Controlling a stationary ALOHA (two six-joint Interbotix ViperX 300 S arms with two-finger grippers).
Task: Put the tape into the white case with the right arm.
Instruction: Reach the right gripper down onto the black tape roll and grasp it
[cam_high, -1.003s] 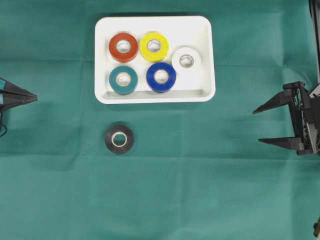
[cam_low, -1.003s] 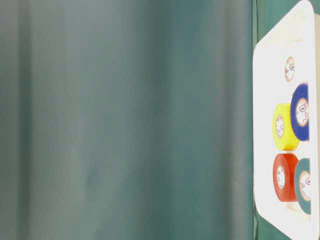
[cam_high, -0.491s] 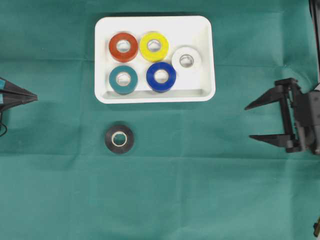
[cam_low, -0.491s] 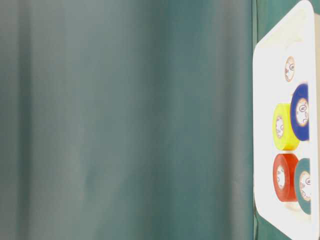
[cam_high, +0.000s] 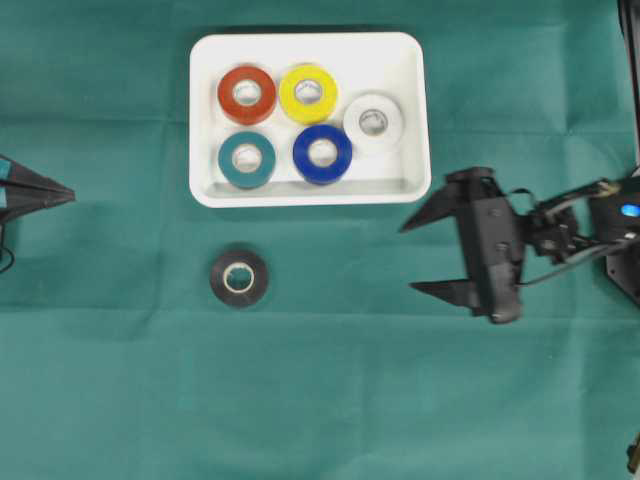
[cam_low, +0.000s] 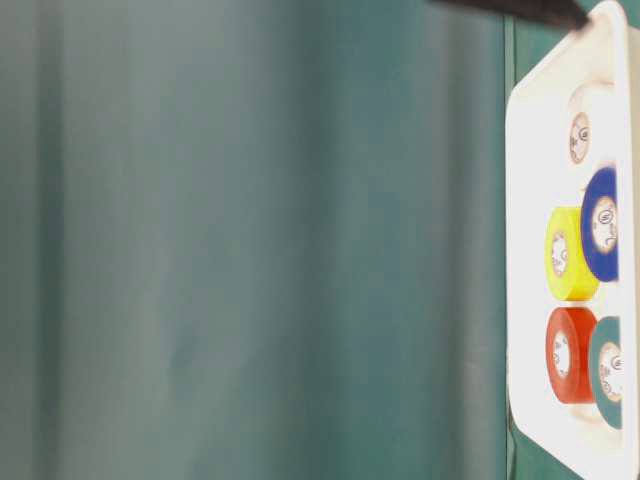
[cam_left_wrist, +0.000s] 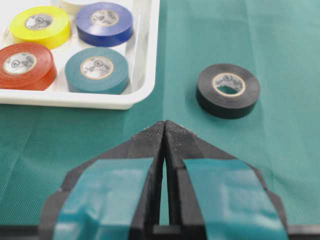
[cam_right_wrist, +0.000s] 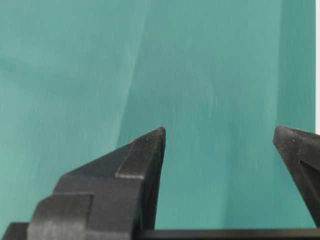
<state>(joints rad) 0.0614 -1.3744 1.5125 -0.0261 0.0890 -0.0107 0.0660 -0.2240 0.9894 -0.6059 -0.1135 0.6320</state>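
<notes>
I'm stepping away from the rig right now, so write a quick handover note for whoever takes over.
Right hand: open, empty, out over the green cloth below the white case's right corner, well to the right of the black tape.
Left hand: shut, empty, parked at the left edge.
Black tape: flat on the cloth, just below the white case, untouched.
In the case: red, yellow, white, teal and blue rolls.
Left to do: grasp the black tape with the right hand and place it in the case; the free room looks to be at its right side.
</notes>
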